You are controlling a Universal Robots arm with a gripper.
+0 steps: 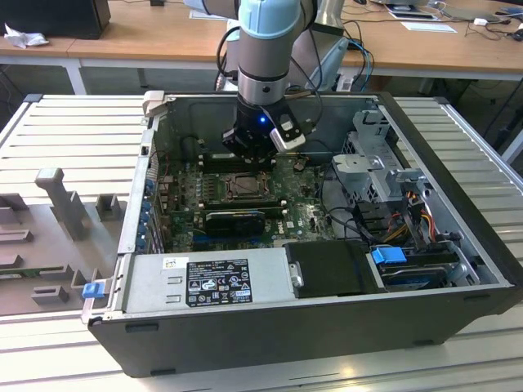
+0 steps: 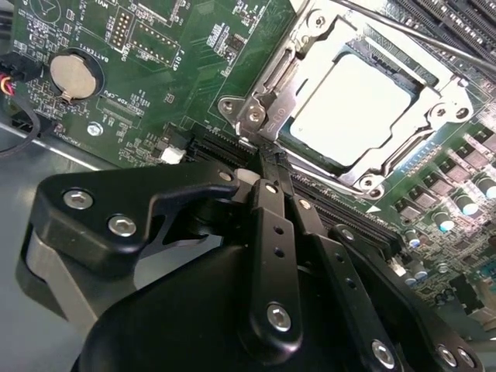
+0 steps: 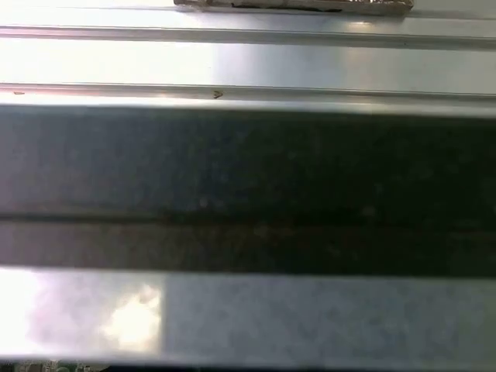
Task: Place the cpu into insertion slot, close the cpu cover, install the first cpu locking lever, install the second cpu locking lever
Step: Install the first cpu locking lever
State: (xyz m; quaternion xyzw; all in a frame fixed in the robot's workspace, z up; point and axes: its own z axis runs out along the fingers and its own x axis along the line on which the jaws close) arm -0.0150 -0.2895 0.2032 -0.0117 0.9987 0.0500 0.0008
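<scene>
The cpu [image 2: 350, 108] lies seated in the slot [image 2: 449, 93] on the green board [image 2: 178, 70], framed by the closed cover [image 2: 291, 105]. In the second wrist view the pincer [image 2: 263, 151] has its fingers [image 2: 273, 225] drawn together to a narrow tip, holding nothing, touching the cover's edge by a thin lever [image 2: 403, 31]. In the exterior view the pincer [image 1: 249, 151] hangs inside the open case [image 1: 458, 269], just above the slot [image 1: 243, 187].

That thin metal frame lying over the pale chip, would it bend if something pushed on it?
The cpu cover looks like thin sheet metal with a large window, so probably light and slightly springy. It seems hinged at one edge, so a push likely swings it rather than sliding it.
</scene>
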